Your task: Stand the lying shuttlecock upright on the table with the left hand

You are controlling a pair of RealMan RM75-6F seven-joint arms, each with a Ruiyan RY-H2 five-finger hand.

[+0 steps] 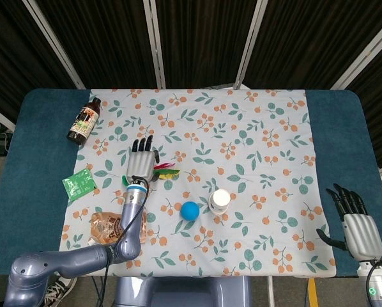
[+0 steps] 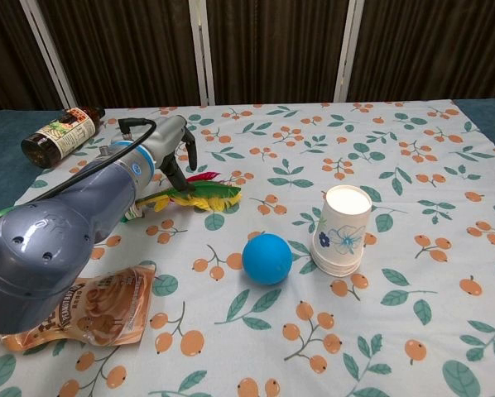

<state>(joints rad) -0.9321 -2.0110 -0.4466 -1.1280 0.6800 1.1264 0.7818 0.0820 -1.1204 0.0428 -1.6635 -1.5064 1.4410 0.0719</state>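
Observation:
The shuttlecock lies on its side on the floral cloth, its red, green and yellow feathers pointing right. Its base end is hidden behind my left arm. My left hand hovers over the base end with fingers stretched out and apart, holding nothing. In the chest view that left hand sits just above and left of the feathers. My right hand is held open above the table's lower right corner, far from everything.
A blue ball and an upturned paper cup stand right of the shuttlecock. A brown pouch lies near the front left, a green packet at the left, and a dark bottle at the back left.

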